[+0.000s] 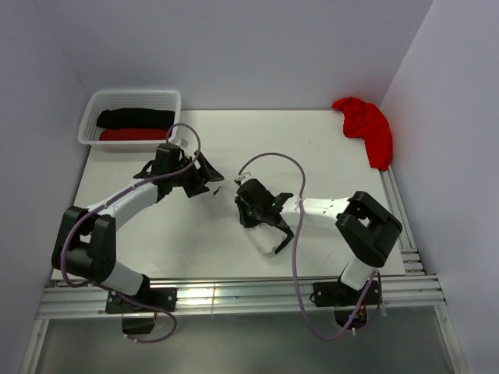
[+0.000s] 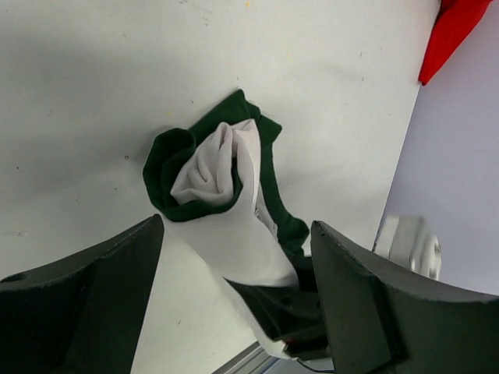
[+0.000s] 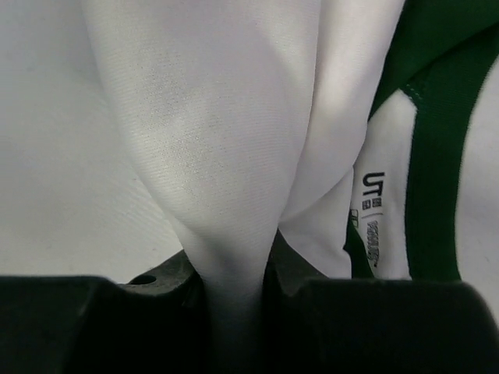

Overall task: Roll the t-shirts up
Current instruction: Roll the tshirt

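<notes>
A white t-shirt with dark green trim [image 2: 226, 187] lies rolled into a cone on the table. My left gripper [image 2: 238, 227] is open, with one finger on each side of the roll and neither touching it. In the top view the left gripper [image 1: 209, 178] sits just left of the right one. My right gripper [image 3: 234, 273] is shut on a bunch of the white fabric [image 3: 210, 140]; beside it are a green collar band and a printed label [image 3: 373, 218]. The top view shows the right gripper [image 1: 274, 232] with the white t-shirt [image 1: 267, 241] at its tips.
A white lattice basket [image 1: 90, 117] at the back left holds a rolled black t-shirt [image 1: 134, 118] and a rolled red one [image 1: 132, 134]. A loose red t-shirt [image 1: 366, 128] is heaped at the back right by the wall; it also shows as a red t-shirt [image 2: 456, 31] in the left wrist view.
</notes>
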You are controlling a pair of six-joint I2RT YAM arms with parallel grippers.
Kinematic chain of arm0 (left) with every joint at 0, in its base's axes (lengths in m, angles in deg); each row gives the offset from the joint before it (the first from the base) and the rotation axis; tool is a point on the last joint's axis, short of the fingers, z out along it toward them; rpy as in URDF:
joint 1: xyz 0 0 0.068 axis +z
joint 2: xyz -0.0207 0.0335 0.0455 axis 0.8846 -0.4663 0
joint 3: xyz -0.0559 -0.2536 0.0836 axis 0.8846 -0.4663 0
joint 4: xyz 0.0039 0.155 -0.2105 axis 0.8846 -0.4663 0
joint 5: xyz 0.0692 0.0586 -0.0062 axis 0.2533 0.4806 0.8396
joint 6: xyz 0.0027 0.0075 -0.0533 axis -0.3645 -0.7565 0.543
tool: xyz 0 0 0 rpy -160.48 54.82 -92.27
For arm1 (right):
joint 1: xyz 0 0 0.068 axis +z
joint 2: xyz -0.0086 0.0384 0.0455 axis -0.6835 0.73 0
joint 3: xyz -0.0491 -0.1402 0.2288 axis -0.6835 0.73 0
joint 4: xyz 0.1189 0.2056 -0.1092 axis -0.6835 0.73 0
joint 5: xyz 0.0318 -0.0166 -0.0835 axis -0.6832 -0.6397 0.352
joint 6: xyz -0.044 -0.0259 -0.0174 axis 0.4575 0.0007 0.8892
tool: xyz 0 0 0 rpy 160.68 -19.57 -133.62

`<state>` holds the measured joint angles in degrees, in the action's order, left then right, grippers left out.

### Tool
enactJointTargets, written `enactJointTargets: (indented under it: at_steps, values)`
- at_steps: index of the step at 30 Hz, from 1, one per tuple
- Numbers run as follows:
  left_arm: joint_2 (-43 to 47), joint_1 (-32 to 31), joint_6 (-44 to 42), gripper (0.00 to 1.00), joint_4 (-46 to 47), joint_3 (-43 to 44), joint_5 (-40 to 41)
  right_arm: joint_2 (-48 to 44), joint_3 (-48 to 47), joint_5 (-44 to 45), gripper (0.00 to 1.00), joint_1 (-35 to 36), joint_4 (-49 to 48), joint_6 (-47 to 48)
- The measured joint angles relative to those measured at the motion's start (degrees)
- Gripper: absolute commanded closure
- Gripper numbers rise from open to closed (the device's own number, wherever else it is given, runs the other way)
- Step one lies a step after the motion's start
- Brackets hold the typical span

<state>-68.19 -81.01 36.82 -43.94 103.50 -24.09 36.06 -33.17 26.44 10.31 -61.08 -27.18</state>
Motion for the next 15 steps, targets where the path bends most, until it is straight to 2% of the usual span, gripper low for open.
enactJointTargets:
  at_steps: [7, 11, 15]
  values:
    - [2.5, -0.1, -0.8, 0.18, 1.0, -2.0, -0.1, -0.4, 7.0, -26.3, 1.00, -12.0, -12.5, -1.8]
    - [4.4, -1.7, -0.5, 0.07, 4.3, -6.8, 0.0, 3.2, 9.8, -40.2, 1.00, -17.6, -22.1, -5.5]
    - [4.9, -4.0, 0.8, 0.05, 9.9, -12.1, -0.2, 8.3, 12.1, -52.1, 1.00, -21.6, -32.9, -10.4]
